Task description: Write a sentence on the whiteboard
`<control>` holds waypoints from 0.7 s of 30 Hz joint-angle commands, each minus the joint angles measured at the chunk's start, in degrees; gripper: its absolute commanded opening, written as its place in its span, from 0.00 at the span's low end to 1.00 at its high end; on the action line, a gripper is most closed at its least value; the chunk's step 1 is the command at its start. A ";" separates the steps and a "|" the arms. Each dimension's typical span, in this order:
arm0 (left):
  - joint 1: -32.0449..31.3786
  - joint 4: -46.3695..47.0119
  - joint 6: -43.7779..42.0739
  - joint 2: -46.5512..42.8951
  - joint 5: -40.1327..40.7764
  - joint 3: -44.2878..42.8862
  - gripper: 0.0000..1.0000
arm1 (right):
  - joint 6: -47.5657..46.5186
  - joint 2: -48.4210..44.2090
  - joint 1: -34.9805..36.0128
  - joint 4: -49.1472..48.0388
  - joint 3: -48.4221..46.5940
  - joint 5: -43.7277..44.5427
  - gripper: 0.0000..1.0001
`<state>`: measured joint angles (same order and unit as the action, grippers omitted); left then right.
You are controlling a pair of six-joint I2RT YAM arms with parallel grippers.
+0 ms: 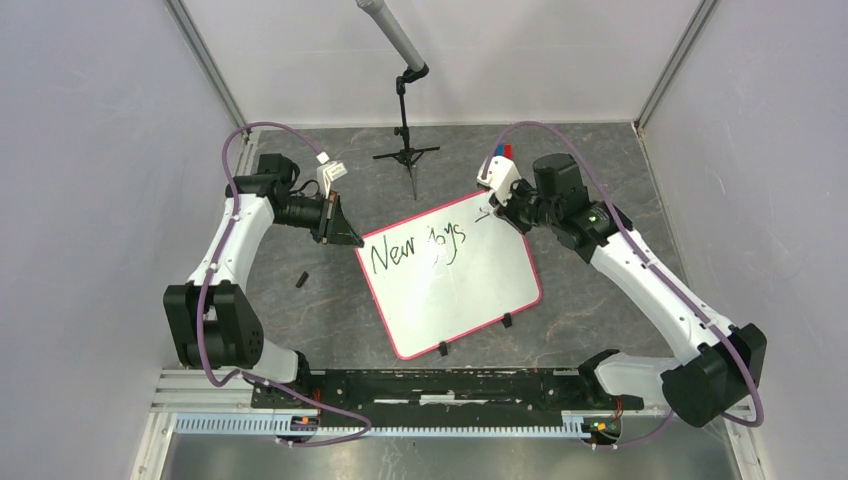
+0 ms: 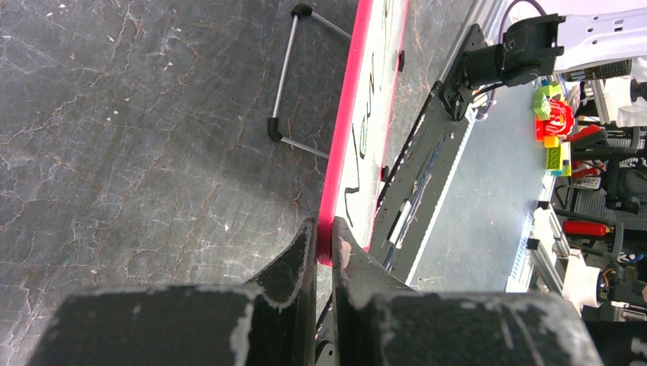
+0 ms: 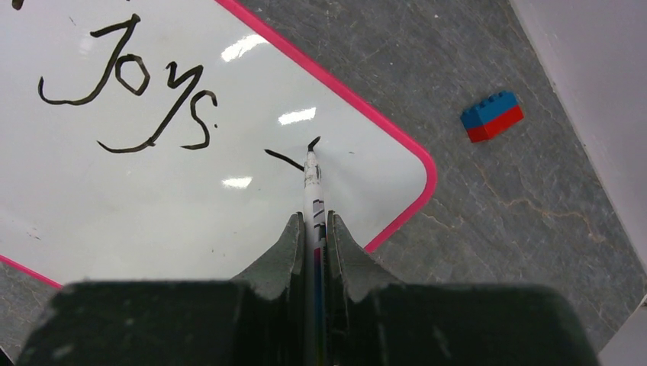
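- The table [image 1: 320, 320] is dark grey, like cracked stone, and a bit shiny. Plain pale walls [image 1: 520, 60] stand around it.
- A thin black stand [image 1: 405, 150] with three legs is at the top middle of the top view. A small blue and red toy brick [image 3: 493, 116] sits on the table, near the board's corner.
- The whiteboard [image 1: 470, 290] stands propped at a slant in the middle. It is smooth, white and glossy, with a thin pink rim and round corners.
- Its long side climbs from left to upper right in the top view. The sentence [image 1: 415, 250] runs the same way. It reads "New joys", then a new short stroke.
- The left gripper [image 2: 324, 229] is pinched tight on the board's pink rim at the corner.
- The right gripper [image 3: 314, 221] squeezes a thin marker [image 3: 312, 179]. Its tip touches the board.
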<state>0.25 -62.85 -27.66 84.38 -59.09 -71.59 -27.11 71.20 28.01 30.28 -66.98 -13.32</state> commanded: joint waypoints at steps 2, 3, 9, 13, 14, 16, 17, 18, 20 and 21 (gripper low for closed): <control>-1.48 0.88 -1.74 0.23 0.90 0.47 0.02 | -0.14 -1.83 -0.15 -1.04 2.63 -0.81 0.00; -1.47 0.84 -1.75 0.18 0.90 0.49 0.02 | -0.09 -1.93 -0.15 -0.95 3.02 -0.90 0.00; -1.48 0.88 -1.77 -0.17 0.93 0.73 0.02 | 0.26 -3.65 -0.15 -0.32 5.01 -1.21 0.00; -1.48 0.86 -1.73 -0.15 0.90 0.66 0.03 | 0.39 -4.94 -0.15 0.43 6.20 -1.41 0.00; -1.48 0.81 -1.73 -0.15 0.91 0.66 0.02 | 0.39 -5.34 -0.10 0.57 6.67 -1.36 0.00; -1.48 0.88 -1.71 -0.16 0.82 0.66 0.03 | 0.39 -5.99 -0.15 0.67 7.49 -1.44 0.00; -1.48 0.88 -1.77 -0.16 0.89 0.72 0.02 | 0.39 -6.27 -0.14 0.72 8.02 -1.37 0.00; -1.48 0.89 -1.75 -0.13 0.90 0.75 0.03 | 0.39 -6.38 -0.15 0.74 8.48 -1.37 0.00; -1.48 0.89 -1.65 -0.27 0.88 0.75 0.02 | 0.39 -6.73 -0.15 0.87 9.05 -1.44 0.00; -1.48 0.89 -1.63 -0.24 0.88 0.75 0.02 | 0.37 -6.85 -0.15 0.84 9.30 -1.15 0.00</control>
<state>0.23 -62.85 -27.66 84.38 -59.07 -71.59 -27.05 65.54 28.01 30.83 -58.96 -14.57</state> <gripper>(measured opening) 0.135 0.145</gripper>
